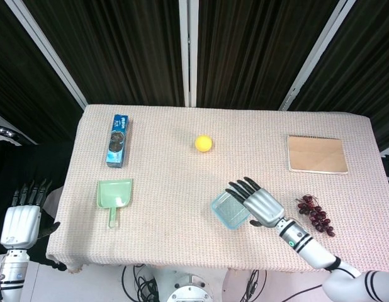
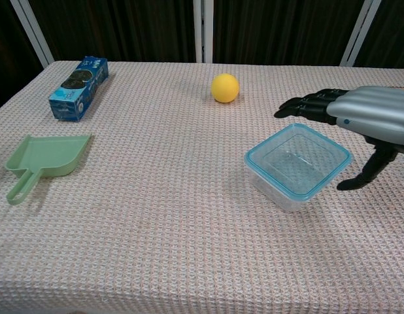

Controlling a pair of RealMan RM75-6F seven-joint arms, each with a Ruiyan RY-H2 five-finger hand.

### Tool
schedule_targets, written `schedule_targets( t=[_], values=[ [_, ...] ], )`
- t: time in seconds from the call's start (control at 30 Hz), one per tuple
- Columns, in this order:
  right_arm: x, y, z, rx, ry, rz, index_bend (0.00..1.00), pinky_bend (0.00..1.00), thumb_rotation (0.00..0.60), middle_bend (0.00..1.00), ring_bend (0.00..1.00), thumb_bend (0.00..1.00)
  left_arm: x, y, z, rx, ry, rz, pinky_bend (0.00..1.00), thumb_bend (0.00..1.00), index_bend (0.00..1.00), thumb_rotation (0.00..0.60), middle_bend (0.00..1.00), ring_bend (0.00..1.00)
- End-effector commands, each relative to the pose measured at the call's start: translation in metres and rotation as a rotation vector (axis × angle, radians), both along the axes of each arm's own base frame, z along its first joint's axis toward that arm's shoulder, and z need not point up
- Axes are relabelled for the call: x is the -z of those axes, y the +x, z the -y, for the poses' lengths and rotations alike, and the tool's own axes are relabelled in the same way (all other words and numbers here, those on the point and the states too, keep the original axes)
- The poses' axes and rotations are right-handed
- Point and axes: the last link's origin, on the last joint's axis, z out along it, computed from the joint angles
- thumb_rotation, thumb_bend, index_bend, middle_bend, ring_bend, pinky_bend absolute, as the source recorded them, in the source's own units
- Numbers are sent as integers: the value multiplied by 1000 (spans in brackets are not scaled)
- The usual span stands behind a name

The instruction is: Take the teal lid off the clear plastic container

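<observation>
One clear plastic container (image 2: 297,167) sits on the near right part of the table (image 2: 156,216), and its teal lid (image 2: 257,163) is still on it, showing as a blue-green band running all round the square rim. The walls and the middle of the lid are see-through, so the woven cloth shows through them, and nothing can be made out inside. The box stands turned at an angle, one corner pointing toward the near edge.

Just beside it on the right hovers the right hand (image 2: 359,127), open and holding nothing. Its fingers (image 2: 303,106) are spread flat and reach out over the far right corner of the box without gripping it, while the dark thumb (image 2: 362,176) points down close to the box's right corner. Whether the thumb touches the lid cannot be told. In the head view the same hand (image 1: 260,204) lies over the right side of the box (image 1: 229,211).

Off the table's left edge, the left hand (image 1: 21,220) hangs with its fingers straight and apart, empty.

At the near left lies a green dustpan (image 2: 42,160), flat and empty, handle toward the front. A bunch of dark grapes (image 1: 315,212) rests to the right of the hand. Farther back stand a yellow ball (image 2: 225,87) in the middle, a blue biscuit box (image 2: 79,79) on the left, and a brown notebook (image 1: 316,155) on the far right.
</observation>
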Motion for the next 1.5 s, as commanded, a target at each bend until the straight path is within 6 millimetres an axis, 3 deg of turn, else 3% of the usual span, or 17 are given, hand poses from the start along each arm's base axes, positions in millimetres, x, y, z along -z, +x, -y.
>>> schedule_targets(
  t=[0.03, 0.3, 0.5, 0.63, 0.77, 0.97, 1.1, 1.17, 1.3, 1.5],
  values=[
    [26, 23, 13, -45, 0, 42, 0, 0, 600, 0, 0, 0, -1, 0, 0, 1, 2, 0, 0, 0, 76, 600, 50, 0],
    [58, 64, 38, -59, 14, 121, 0, 0, 600, 0, 0, 0, 0, 2, -2, 10, -6, -6, 0, 0, 76, 600, 51, 0],
    [71, 77, 47, -67, 30, 100, 0, 0, 600, 0, 0, 0, 1, 3, -7, 26, -20, -11, 0, 0, 76, 600, 51, 0],
    [62, 66, 38, -62, 44, 95, 0, 0, 600, 0, 0, 0, 3, 8, -13, 54, -41, -17, 0, 0, 76, 600, 51, 0],
    [31, 49, 24, -57, -2, 155, 0, 0, 600, 0, 0, 0, 7, 22, -29, 129, -98, -21, 0, 0, 76, 600, 50, 0],
    [-46, 5, 15, 50, -207, 220, 0, 0, 600, 0, 0, 0, 22, 73, -69, 309, -261, 4, 0, 0, 76, 600, 50, 0],
    [-94, -24, 7, 141, -362, 254, 0, 0, 600, 0, 0, 0, 49, 123, -99, 436, -407, 12, 1, 0, 68, 600, 49, 0],
    [-109, -35, 0, 173, -416, 265, 0, 0, 600, 0, 0, 0, 68, 147, -112, 483, -473, 8, 2, 0, 50, 600, 40, 0],
    [-120, -48, -10, 214, -451, 281, 0, 0, 600, 0, 0, 0, 103, 188, -131, 542, -588, -15, 2, 0, 21, 600, 19, 0],
    [-120, -53, -17, 210, -436, 282, 0, 0, 600, 0, 0, 0, 141, 238, -145, 549, -741, -31, 4, 0, 1, 600, 0, 0]
  ],
)
